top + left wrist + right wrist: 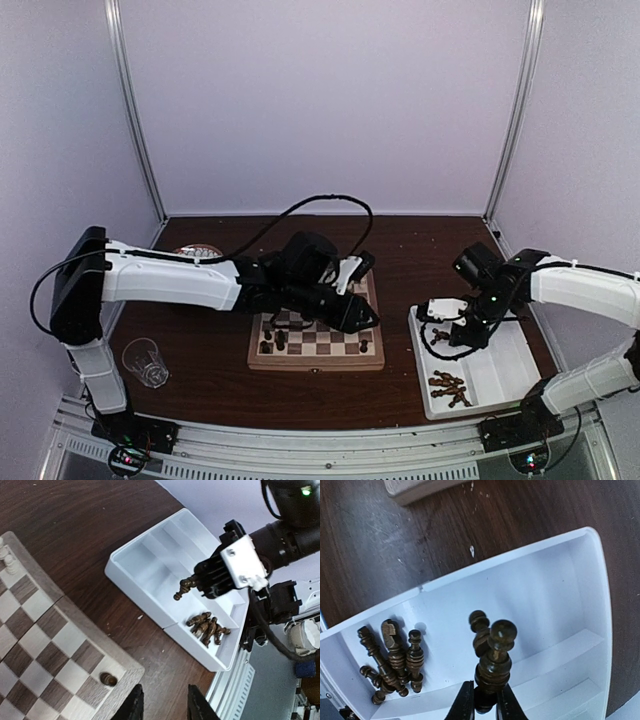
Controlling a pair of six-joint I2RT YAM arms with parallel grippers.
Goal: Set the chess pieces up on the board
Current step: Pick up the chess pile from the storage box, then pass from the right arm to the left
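On your counter (200,370), the board (315,362) sits left of the tray (500,375). Your right tool (484,700) is clenched on a dark piece (495,665), held above the tray near the heap (390,660). Your left tool (165,694) hangs released over the board's corner.

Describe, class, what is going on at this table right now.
The right gripper holds a dark brown chess piece above the white tray, where a few more dark pieces lie heaped. The left gripper hovers open and empty near a corner of the board; only a few chessmen stand on it.
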